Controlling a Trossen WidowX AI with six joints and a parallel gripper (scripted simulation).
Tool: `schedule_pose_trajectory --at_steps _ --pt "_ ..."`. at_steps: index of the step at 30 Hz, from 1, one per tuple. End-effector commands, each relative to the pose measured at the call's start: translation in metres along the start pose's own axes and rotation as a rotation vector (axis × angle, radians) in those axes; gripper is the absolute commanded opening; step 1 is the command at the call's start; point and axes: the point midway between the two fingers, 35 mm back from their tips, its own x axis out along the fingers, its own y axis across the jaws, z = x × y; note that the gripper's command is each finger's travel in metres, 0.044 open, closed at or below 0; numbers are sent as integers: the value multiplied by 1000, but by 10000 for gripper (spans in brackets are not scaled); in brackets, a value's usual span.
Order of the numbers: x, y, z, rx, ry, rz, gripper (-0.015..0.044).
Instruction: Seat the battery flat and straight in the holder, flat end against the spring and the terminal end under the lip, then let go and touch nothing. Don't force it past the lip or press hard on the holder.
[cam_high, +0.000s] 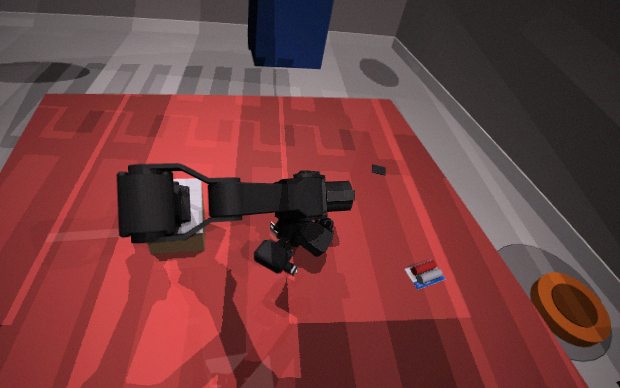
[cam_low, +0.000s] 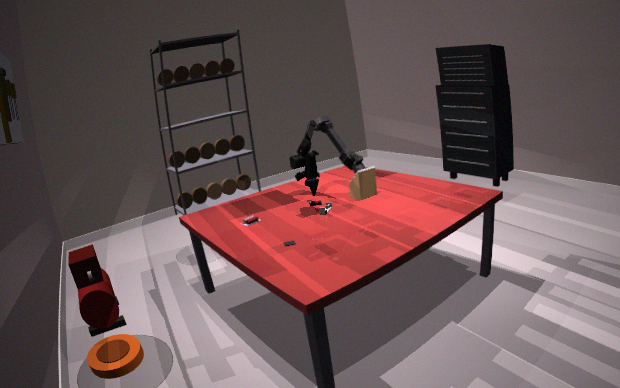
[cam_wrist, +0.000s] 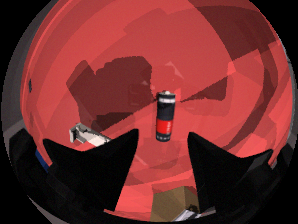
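The black and red battery (cam_low: 315, 203) (cam_wrist: 165, 116) lies on its side on the red table. In the top view only its metal end (cam_high: 293, 270) shows past the gripper. The pale holder (cam_low: 325, 209) (cam_wrist: 89, 135) lies beside it on the table; in the wrist view it is at the left, partly behind a finger, and in the top view the arm hides most of it. My gripper (cam_low: 314, 193) (cam_wrist: 164, 135) points down above the battery. It is part open, with a gap on both sides of the battery in the wrist view, and holds nothing.
A tan block (cam_high: 177, 245) (cam_low: 364, 184) (cam_wrist: 170, 202) with a pale top stands by the arm's base. A small board with red and silver cylinders (cam_high: 425, 274) (cam_low: 251, 220) and a small dark piece (cam_high: 378, 169) (cam_low: 289, 243) lie farther out on the table.
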Motion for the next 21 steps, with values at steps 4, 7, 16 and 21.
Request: schedule_pose_trajectory --at_steps 4,7,16,21 --pt "9 -1 1 2 4 -18 230" --pt "14 -1 1 3 4 -17 230" --pt "28 -1 1 3 4 -17 230" --pt "36 -1 1 2 4 -18 230"
